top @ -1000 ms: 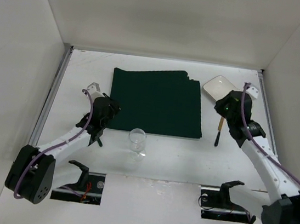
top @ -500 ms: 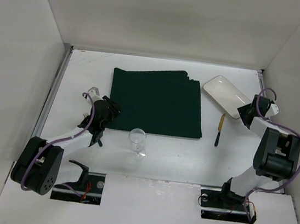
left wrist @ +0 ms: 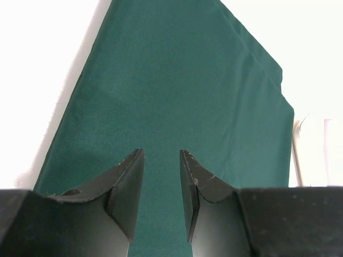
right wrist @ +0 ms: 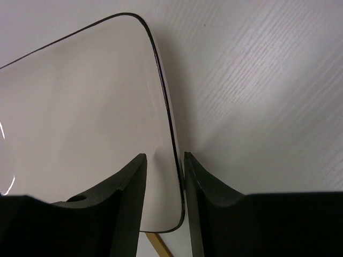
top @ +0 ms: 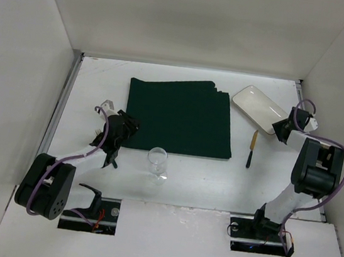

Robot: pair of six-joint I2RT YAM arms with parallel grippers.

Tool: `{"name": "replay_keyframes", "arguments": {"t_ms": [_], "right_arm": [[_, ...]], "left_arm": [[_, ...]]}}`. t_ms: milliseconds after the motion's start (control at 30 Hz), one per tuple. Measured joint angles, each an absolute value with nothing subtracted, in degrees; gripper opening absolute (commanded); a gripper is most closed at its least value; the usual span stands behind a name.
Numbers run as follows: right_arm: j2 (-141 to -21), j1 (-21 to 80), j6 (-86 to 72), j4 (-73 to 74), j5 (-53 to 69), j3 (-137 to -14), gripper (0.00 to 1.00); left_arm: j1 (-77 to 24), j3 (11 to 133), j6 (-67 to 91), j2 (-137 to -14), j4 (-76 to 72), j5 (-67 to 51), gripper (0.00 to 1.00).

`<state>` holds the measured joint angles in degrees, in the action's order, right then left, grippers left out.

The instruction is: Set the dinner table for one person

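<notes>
Plate step, I judge: my right gripper [right wrist: 163,156] straddles the white plate's [right wrist: 80,107] rim on the dinner table's [top: 203,183] far right, and I cannot tell whether its jaws pinch. My left gripper [left wrist: 161,152] hangs slightly spread and empty above the green placemat [left wrist: 177,80]. Next I'd want a firm pinch, then to carry the plate there.

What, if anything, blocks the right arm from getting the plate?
Probably nothing, so yes. The right hand sits at the plate rim, with the edge running between its fingers. The knife lies beside the plate, not between them. Whether the hand has closed is unclear.
</notes>
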<state>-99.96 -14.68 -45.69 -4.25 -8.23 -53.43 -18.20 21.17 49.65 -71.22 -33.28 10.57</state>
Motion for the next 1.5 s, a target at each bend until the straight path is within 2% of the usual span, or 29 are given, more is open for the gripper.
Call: {"name": "replay_keyframes", "arguments": {"t_ms": [100,200,233,333,433,533,567,700,800,1167,1500], "right_arm": [[-101.4,-14.7,-45.7,-3.8,-7.9,-55.3,0.39],[-102.1,-14.7,-45.4,-3.0,-7.5,-56.5,0.25],[-102.3,-14.7,-45.4,-3.0,-7.4,-56.6,0.24],[-103.0,-14.7,-45.8,-3.0,-6.2,-57.2,0.25],[-104.3,-14.7,-46.9,-3.5,-4.6,-57.9,0.36],[-106.5,-14.6,-48.2,-4.9,-2.9,-58.5,0.35],[-106.7,-14.6,-48.4,-5.0,-2.6,-58.8,0.33],[-107.6,-14.7,-49.6,-6.0,-1.1,-59.4,0.11],[-107.4,-14.4,-51.5,-10.1,0.4,-59.1,0.05],[-97.3,-14.3,-52.5,-12.3,1.8,-52.0,0.03],[-88.5,-12.8,-54.7,-14.6,8.5,-47.9,0.03]], "left_arm": [[-17.5,21.0,49.8,-71.2,-33.6,10.3,0.31],[-16.6,20.8,50.0,-71.2,-33.7,10.1,0.31],[-16.3,20.6,50.1,-71.1,-33.8,10.0,0.31],[-16.0,20.2,50.3,-71.1,-34.0,9.8,0.31],[-15.9,20.2,50.5,-71.1,-34.1,9.6,0.31],[-15.9,20.2,50.5,-71.1,-34.2,9.5,0.31],[-15.9,20.2,50.5,-71.1,-34.2,9.4,0.31],[-15.9,20.2,50.5,-71.1,-34.5,9.4,0.31],[-15.9,20.2,50.5,-71.1,-34.5,9.4,0.31],[-15.9,20.2,50.5,-71.7,-34.9,9.4,0.31],[-15.9,20.2,50.5,-72.0,-35.0,9.3,0.31]]}}
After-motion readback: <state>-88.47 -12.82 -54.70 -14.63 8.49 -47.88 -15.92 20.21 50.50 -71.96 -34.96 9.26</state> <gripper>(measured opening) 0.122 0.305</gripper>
